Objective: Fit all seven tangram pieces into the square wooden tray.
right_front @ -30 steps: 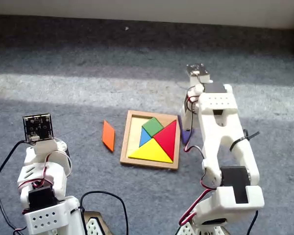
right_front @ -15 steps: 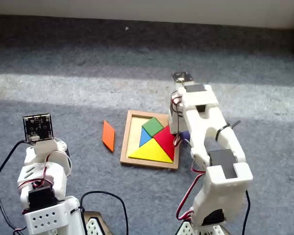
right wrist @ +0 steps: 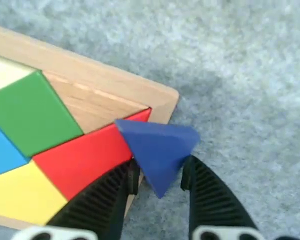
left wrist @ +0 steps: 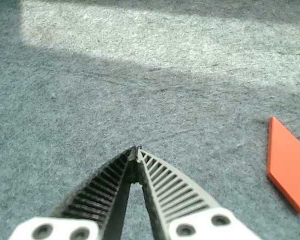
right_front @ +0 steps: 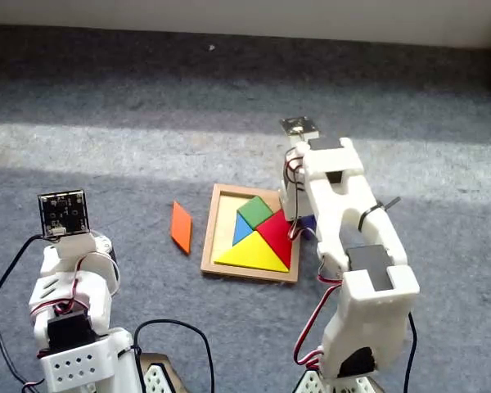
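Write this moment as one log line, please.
right gripper: part open around dark blue triangle, at tray corner | left gripper: shut, empty | orange parallelogram: outside tray

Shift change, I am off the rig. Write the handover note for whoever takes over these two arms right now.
Left hand: shut, empty, above the grey carpet.
Right hand: part open around the dark blue triangle piece, down at one corner of the square wooden tray.
Done: green square, small light blue triangle, red triangle and yellow triangle lie in the tray.
Left: seat the dark blue triangle; fetch the orange parallelogram piece from the carpet beside the tray. I cannot pick out a seventh piece.
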